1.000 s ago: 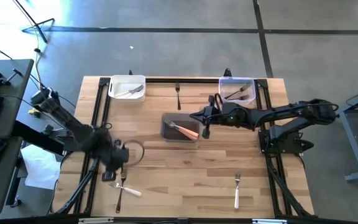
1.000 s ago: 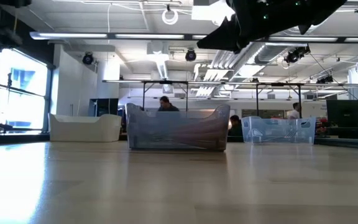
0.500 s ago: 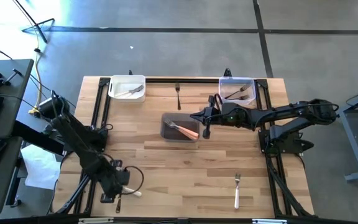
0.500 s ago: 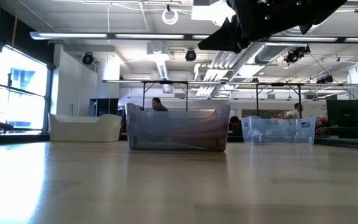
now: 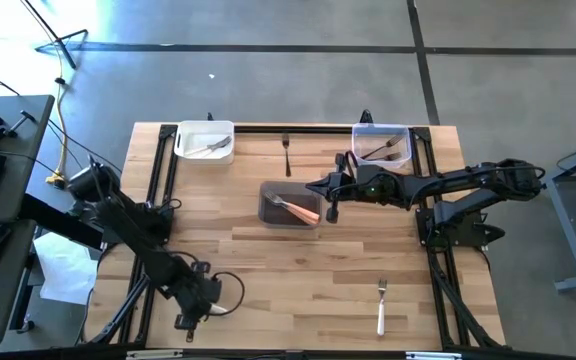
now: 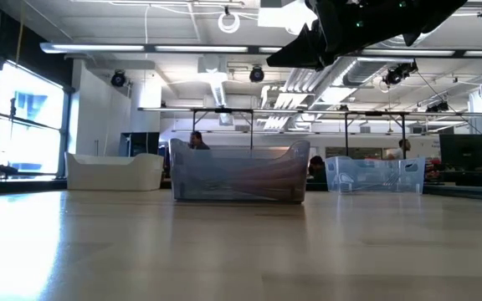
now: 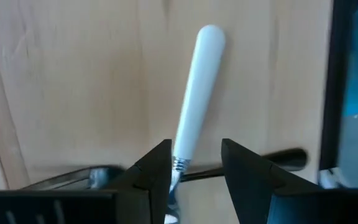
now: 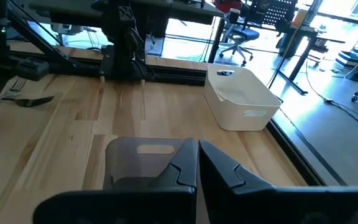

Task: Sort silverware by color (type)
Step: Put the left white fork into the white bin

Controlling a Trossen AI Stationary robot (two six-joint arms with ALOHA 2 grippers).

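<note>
White fork straddled at neck by open left pincer (image 7: 194,163).

Fork (image 7: 193,99): judged light, rigid, with smooth handle likely to slip; best gripped at metal collar where handle meets neck. Lies flat on worktop (image 7: 73,81), collar between parted fingers (image 7: 156,168), handle running forward beyond tips, no contact seen. Dark fork (image 7: 253,163) crosses just past tips. Right pincer (image 8: 197,163) shut, empty, parked above grey tub (image 8: 145,158).

We see the left pincer (image 7: 194,168) with its two dark fingers (image 7: 154,174) parted, straddling the neck of a white-handled fork (image 7: 194,99) that lies on the pale wooden table (image 7: 73,81). The white handle extends away from the fingers. A dark-handled utensil (image 7: 278,158) lies crosswise just beside the fork's neck.
</note>
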